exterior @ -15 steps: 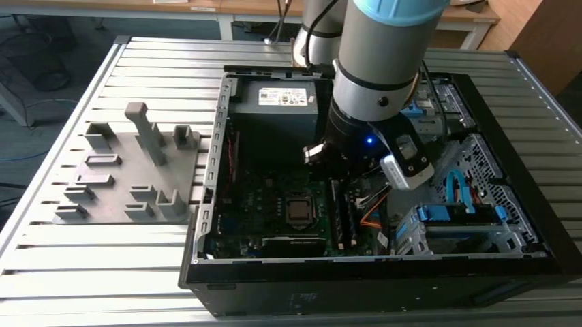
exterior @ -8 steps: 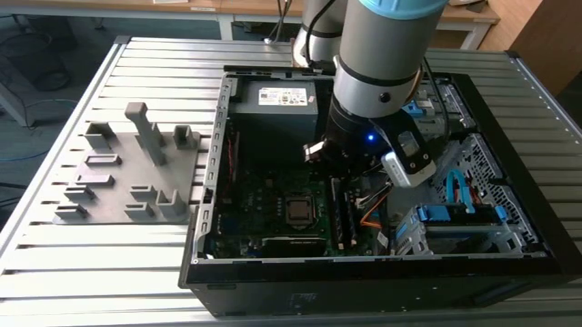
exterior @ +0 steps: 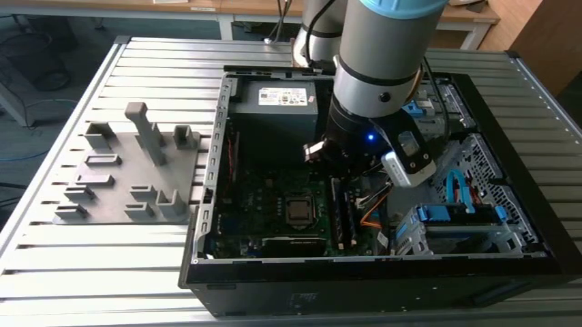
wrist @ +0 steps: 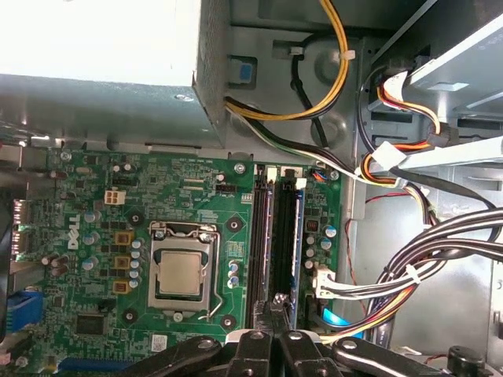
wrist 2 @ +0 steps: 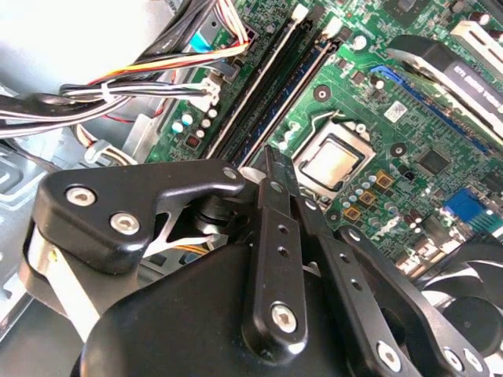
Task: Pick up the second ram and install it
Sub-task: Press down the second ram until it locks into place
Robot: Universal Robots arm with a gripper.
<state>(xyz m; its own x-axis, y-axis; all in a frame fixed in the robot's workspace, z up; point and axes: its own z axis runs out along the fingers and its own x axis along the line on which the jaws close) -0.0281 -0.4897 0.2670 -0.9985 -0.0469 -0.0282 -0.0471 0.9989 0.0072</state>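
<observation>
My gripper (exterior: 333,170) hangs inside the open computer case (exterior: 218,204), low over the motherboard (wrist: 94,236). Its black fingers (wrist 2: 275,204) are pressed together, and I see nothing between them. In both wrist views the gripper (wrist: 275,312) (wrist 2: 271,161) sits over the near end of two parallel memory slots. A long dark stick, which I take for the second ram (wrist: 280,236) (wrist 2: 271,78) (exterior: 336,204), stands along the blue slot (wrist: 293,236) in line with the fingertips. Whether the fingertips touch it I cannot tell. Another dark stick (wrist: 264,236) fills the neighbouring slot.
The silver processor (wrist: 179,275) (wrist 2: 334,161) lies beside the slots. Bundled cables (wrist: 409,275) crowd the other side, next to a blue drive cage (exterior: 454,218). The power supply (exterior: 272,99) fills the case's far end. A grey holder block (exterior: 127,170) stands on the slatted table at the exterior view's left.
</observation>
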